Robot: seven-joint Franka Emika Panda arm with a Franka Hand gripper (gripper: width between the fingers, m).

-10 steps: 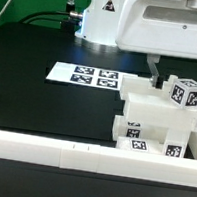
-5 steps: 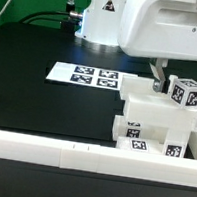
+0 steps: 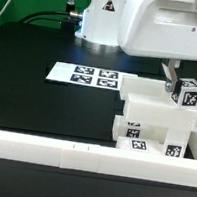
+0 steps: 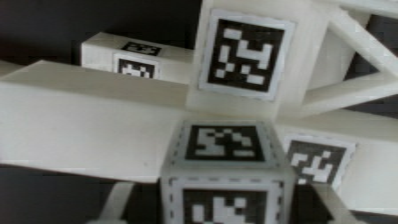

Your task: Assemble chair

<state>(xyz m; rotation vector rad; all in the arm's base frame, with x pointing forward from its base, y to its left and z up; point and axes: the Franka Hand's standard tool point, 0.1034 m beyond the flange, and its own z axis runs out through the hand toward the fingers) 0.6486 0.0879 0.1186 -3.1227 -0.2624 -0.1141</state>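
1. The two-finger gripper (image 3: 188,78) hangs below the white arm housing (image 3: 172,25) and points down, at the exterior view's right.
2. Its grey fingers (image 3: 172,72) stand on either side of a short white plastic post (image 3: 189,95) that carries black-and-white square tags on its faces.
3. Claw state: the fingers sit close to the post's two sides. The pads are most likely clamped on it.
4. The post stands upright at the upper right of the cluster of white blocky plastic chair parts (image 3: 150,115). Its footing is hidden.
5. The wrist view shows the post's tagged faces close up. Beyond the post lies a white cross-braced frame (image 4: 246,55) with a tag of its own.
6. The chair parts stand on the black table (image 3: 45,110), just behind the long white border rail (image 3: 49,153).
7. The marker board (image 3: 84,76) lies flat on the table to the exterior view's left of the chair parts, apart from them.
8. The white robot base (image 3: 102,16) stands behind the marker board.
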